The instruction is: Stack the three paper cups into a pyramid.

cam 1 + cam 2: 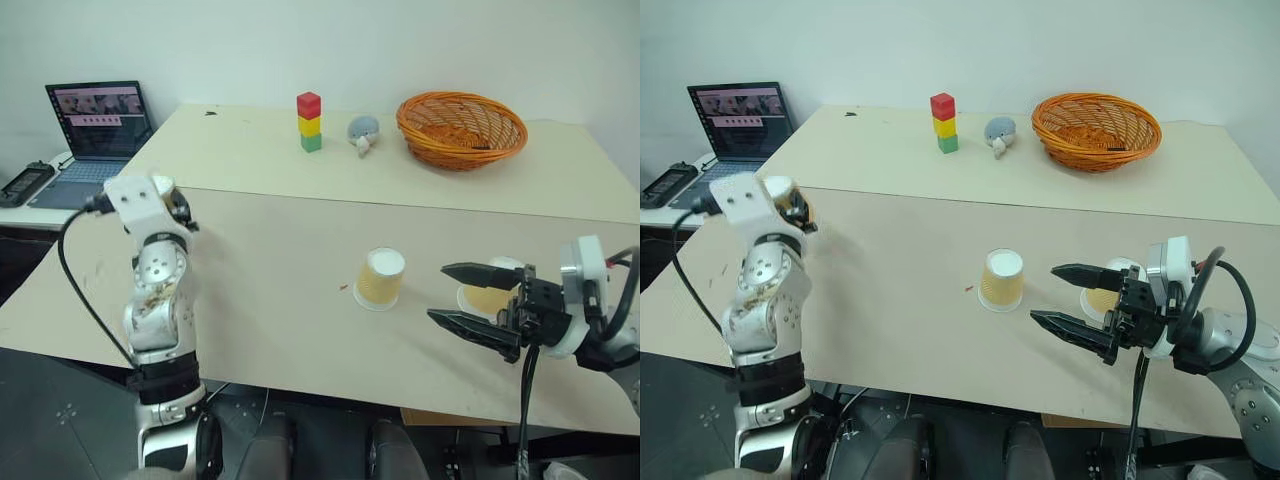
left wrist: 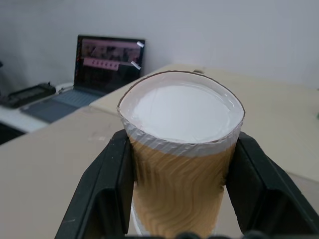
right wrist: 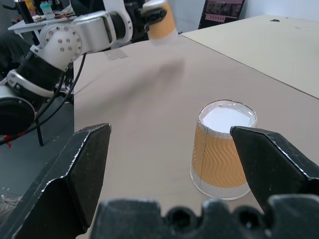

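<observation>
My left gripper (image 2: 182, 141) is shut on a tan paper cup (image 2: 179, 109), base up, and holds it in the air over the table's left side; the same cup (image 3: 160, 20) shows across the table in the right wrist view. A second cup (image 1: 381, 278) stands upside down, white base up, in the middle of the near table. A third cup (image 1: 490, 297) stands to its right, partly hidden behind my right gripper (image 1: 437, 292). That gripper hovers open and level, pointing left toward the middle cup (image 3: 222, 149), with nothing between its fingers.
At the back of the table stand a red-yellow-green block tower (image 1: 310, 121), a small grey plush toy (image 1: 362, 132) and an orange wicker basket (image 1: 461, 128). A laptop (image 1: 98, 125) sits on a side desk at the far left.
</observation>
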`<state>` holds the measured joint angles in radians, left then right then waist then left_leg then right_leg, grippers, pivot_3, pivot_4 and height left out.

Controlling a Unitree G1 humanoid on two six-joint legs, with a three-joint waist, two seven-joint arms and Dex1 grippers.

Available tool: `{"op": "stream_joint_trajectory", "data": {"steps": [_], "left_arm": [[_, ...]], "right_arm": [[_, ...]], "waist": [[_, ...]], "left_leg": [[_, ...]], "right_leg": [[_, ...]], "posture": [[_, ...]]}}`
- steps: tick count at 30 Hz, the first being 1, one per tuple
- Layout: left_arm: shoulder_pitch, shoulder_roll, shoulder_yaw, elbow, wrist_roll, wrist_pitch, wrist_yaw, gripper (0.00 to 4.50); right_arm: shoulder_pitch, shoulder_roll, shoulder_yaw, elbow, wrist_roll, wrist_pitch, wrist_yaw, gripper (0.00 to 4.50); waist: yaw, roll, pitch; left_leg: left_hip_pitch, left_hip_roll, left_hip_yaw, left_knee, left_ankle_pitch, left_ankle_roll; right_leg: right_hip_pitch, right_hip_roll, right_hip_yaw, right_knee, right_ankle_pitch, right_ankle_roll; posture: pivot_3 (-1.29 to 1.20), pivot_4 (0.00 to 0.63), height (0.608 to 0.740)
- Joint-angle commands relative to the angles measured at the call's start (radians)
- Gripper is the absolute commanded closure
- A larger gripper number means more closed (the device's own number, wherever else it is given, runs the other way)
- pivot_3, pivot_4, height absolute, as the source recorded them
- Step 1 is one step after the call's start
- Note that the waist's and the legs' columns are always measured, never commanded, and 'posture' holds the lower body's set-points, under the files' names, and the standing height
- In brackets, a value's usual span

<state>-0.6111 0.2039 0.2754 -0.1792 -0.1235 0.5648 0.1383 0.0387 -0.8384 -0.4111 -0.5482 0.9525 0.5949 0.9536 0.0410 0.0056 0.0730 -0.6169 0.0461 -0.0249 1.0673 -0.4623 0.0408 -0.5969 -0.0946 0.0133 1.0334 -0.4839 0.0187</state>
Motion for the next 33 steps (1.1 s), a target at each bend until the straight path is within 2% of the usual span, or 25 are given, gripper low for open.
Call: {"op": "stream_joint_trajectory", "data": {"steps": [1, 4, 7, 9, 13, 16, 24, 28, 33], "left_arm": [[-0.106, 0.049, -0.084, 0.051, -0.148, -0.030, -0.318, 2.07], [-0.133, 0.091, -0.129, 0.091, -0.226, 0.001, -0.497, 2.07], [-0.088, 0.183, -0.210, 0.045, -0.347, 0.043, -0.798, 2.07], [-0.084, 0.223, -0.238, 0.055, -0.369, 0.041, -0.888, 2.07], [-0.107, 0.289, -0.297, 0.108, -0.393, 0.043, -1.065, 2.07], [-0.128, 0.304, -0.291, 0.143, -0.443, 0.077, -1.141, 2.07], [-0.149, 0.383, -0.342, 0.236, -0.414, 0.053, -1.325, 2.07], [-0.138, 0.392, -0.375, 0.280, -0.358, 0.011, -1.338, 2.07], [-0.124, 0.377, -0.388, 0.273, -0.362, 0.014, -1.362, 2.07]], "right_arm": [[-0.023, -0.013, -0.020, -0.009, -0.003, -0.017, 0.005, 0.00], [-0.026, -0.013, -0.021, -0.008, -0.005, -0.016, 0.005, 0.00], [0.002, -0.021, -0.063, -0.025, 0.011, -0.009, 0.014, 0.00], [0.020, -0.030, -0.083, -0.033, 0.013, -0.006, 0.021, 0.00], [0.078, -0.066, -0.148, -0.034, 0.000, -0.004, 0.052, 0.00], [0.089, -0.078, -0.173, -0.032, 0.010, -0.001, 0.052, 0.00], [0.129, -0.061, -0.204, -0.075, 0.026, 0.005, 0.021, 0.00], [0.153, -0.056, -0.216, -0.090, 0.034, 0.004, 0.007, 0.00], [0.163, -0.055, -0.223, -0.098, 0.042, 0.003, -0.005, 0.00]], "waist": [[-0.001, 0.000, 0.000], [-0.004, 0.001, 0.000], [-0.020, 0.001, 0.000], [-0.032, 0.001, 0.000], [-0.033, 0.001, 0.000], [-0.032, 0.001, 0.001], [-0.038, 0.001, 0.000], [-0.038, 0.001, 0.001], [-0.036, 0.001, 0.001]], "left_leg": [[0.000, 0.000, 0.000, 0.000, 0.000, 0.000], [0.000, -0.001, 0.000, 0.000, 0.000, -0.001], [0.000, -0.001, 0.001, 0.000, 0.000, -0.001], [0.000, -0.001, 0.001, -0.001, 0.003, -0.006], [0.001, 0.001, 0.001, -0.002, 0.003, -0.005], [0.001, 0.001, 0.001, -0.002, 0.003, -0.001], [0.002, 0.001, 0.001, -0.004, 0.004, 0.002], [0.001, 0.001, 0.001, -0.004, 0.005, 0.001], [0.001, 0.001, 0.001, -0.004, 0.005, 0.002]], "right_leg": [[0.000, 0.000, 0.000, 0.000, 0.000, 0.000], [0.000, 0.000, -0.002, 0.000, 0.000, 0.000], [0.000, 0.000, -0.002, -0.001, 0.000, 0.000], [0.000, 0.000, -0.001, -0.001, 0.000, 0.000], [0.000, 0.002, -0.002, -0.002, -0.001, -0.001], [0.000, 0.003, -0.003, -0.001, -0.001, -0.001], [0.000, 0.005, -0.003, -0.001, -0.001, -0.001], [0.000, 0.004, -0.002, -0.001, -0.001, -0.001], [0.000, 0.004, -0.003, -0.002, -0.001, 0.000]], "posture": [[0.00, 0.150, 0.629], [0.00, 0.150, 0.629], [0.00, 0.150, 0.629], [0.00, 0.150, 0.629], [0.00, 0.150, 0.629], [0.00, 0.150, 0.629], [0.00, 0.150, 0.629], [0.00, 0.150, 0.629], [0.00, 0.150, 0.629]]}}
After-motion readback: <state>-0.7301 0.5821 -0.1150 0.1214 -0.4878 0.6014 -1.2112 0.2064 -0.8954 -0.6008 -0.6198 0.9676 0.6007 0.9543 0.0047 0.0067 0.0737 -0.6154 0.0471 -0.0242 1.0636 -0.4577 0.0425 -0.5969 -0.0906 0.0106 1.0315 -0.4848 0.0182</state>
